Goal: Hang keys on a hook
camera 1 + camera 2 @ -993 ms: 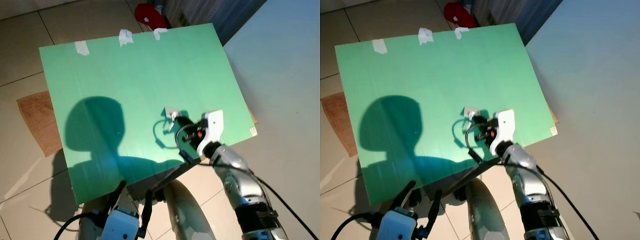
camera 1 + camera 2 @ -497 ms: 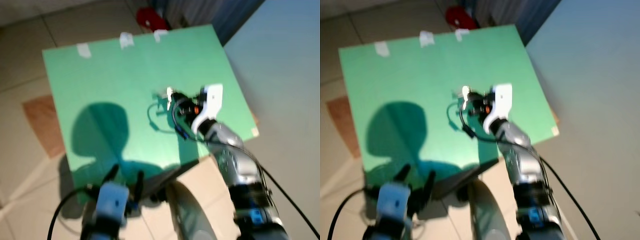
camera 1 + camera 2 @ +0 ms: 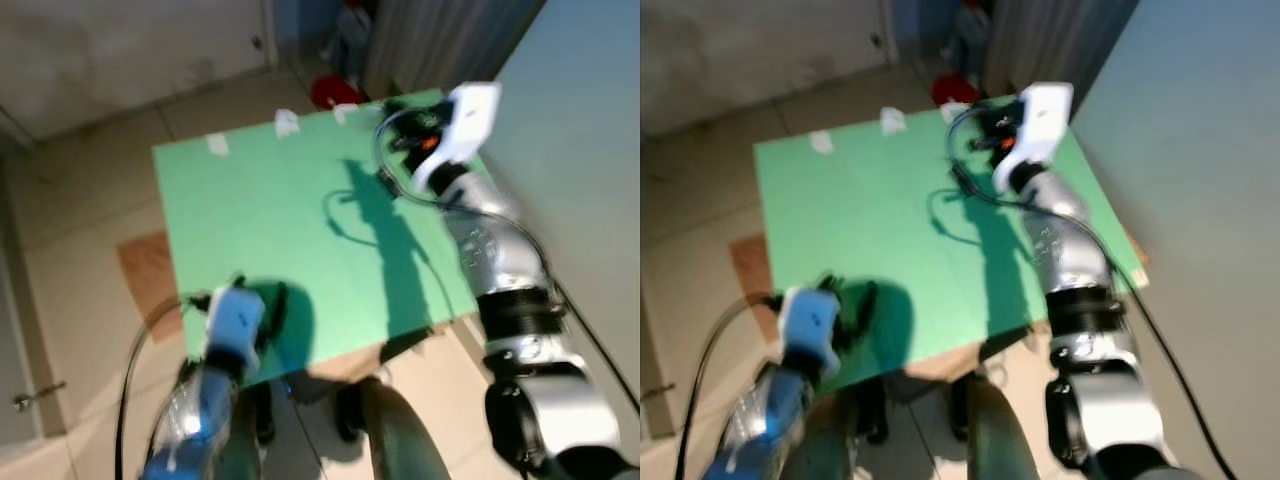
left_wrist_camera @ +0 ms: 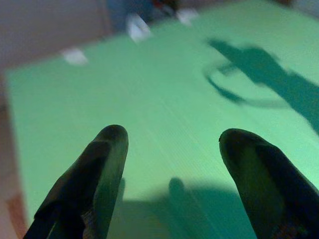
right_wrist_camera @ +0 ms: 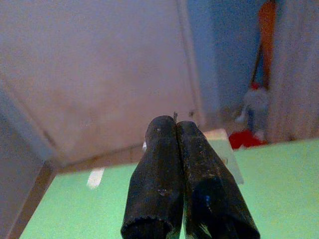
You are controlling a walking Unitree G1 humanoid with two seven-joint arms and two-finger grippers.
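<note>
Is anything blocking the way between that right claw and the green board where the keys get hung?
Nothing visible does. The right gripper, fingers shut, hovers over the green board's far edge with open air between. A pale plate just past it may be the hook's mount; too blurred to tell.

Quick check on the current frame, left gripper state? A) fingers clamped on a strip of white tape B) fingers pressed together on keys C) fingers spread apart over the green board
C: the left wrist view shows the left gripper with its two black fingers set wide apart, nothing between them, above the flat green board.
</note>
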